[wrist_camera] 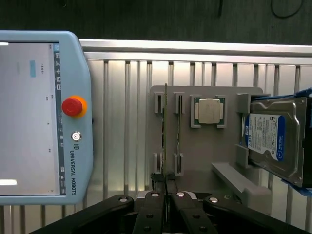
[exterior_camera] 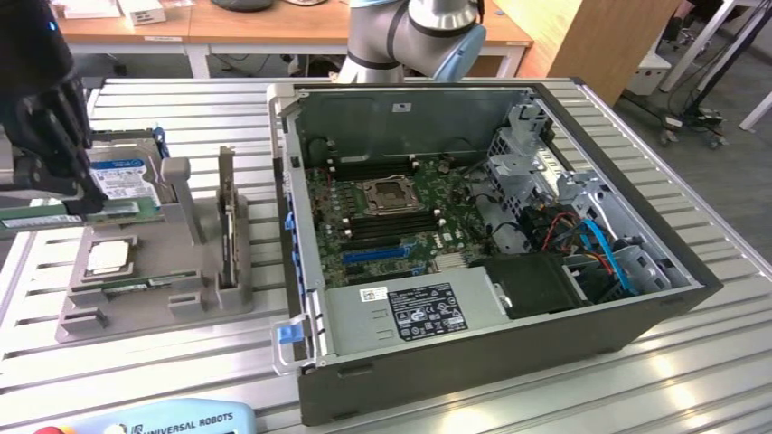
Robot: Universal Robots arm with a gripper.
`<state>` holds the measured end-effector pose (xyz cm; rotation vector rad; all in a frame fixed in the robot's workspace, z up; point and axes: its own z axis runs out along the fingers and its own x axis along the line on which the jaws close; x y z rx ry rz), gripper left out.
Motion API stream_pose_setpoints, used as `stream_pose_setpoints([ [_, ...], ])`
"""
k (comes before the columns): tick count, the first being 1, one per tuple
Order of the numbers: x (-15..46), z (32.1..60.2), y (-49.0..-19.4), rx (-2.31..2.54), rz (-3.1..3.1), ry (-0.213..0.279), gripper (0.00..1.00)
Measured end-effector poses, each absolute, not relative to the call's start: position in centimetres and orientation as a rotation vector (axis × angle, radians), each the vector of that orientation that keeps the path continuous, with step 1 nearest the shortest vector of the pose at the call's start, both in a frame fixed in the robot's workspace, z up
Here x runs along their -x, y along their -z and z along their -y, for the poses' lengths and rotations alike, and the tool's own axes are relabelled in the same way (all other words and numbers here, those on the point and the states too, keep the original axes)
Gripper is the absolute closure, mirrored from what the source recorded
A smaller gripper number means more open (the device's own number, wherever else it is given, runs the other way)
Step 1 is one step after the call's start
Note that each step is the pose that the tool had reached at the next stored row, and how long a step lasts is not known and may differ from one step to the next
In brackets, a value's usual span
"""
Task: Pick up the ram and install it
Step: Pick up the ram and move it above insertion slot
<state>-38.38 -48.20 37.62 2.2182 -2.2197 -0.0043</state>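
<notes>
Ribbed metal table [wrist_camera: 122, 122] | claw [wrist_camera: 166, 186] pinched tight on the thin green ram [wrist_camera: 165, 126] | ram stands on edge over the gray holder [wrist_camera: 204, 161], lifted well clear of its slot.

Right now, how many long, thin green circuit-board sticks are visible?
2: one stick in the gripper; a second stick slotted in the grey holder beside it. More could be hidden.

Table [wrist_camera: 126, 97]: ribbed bare metal, satin sheen. Holder [wrist_camera: 204, 156]: matt grey plastic. Ram [wrist_camera: 165, 126]: dull green circuit board. Hard drive [wrist_camera: 273, 141]: silver metal, glossy label. Processor [wrist_camera: 210, 111]: smooth shiny metal lid. Pendant [wrist_camera: 83, 161]: smooth pale-blue plastic. Gripper [wrist_camera: 165, 181]: matt black. Case [exterior_camera: 483, 362]: dark painted metal.
</notes>
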Motion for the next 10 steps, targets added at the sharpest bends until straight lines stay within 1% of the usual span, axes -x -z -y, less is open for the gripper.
stream_pose_setpoints([
  [10, 38.4, 48.2, -40.7, -2.218, 2.22, 0.004, 0.89],
])
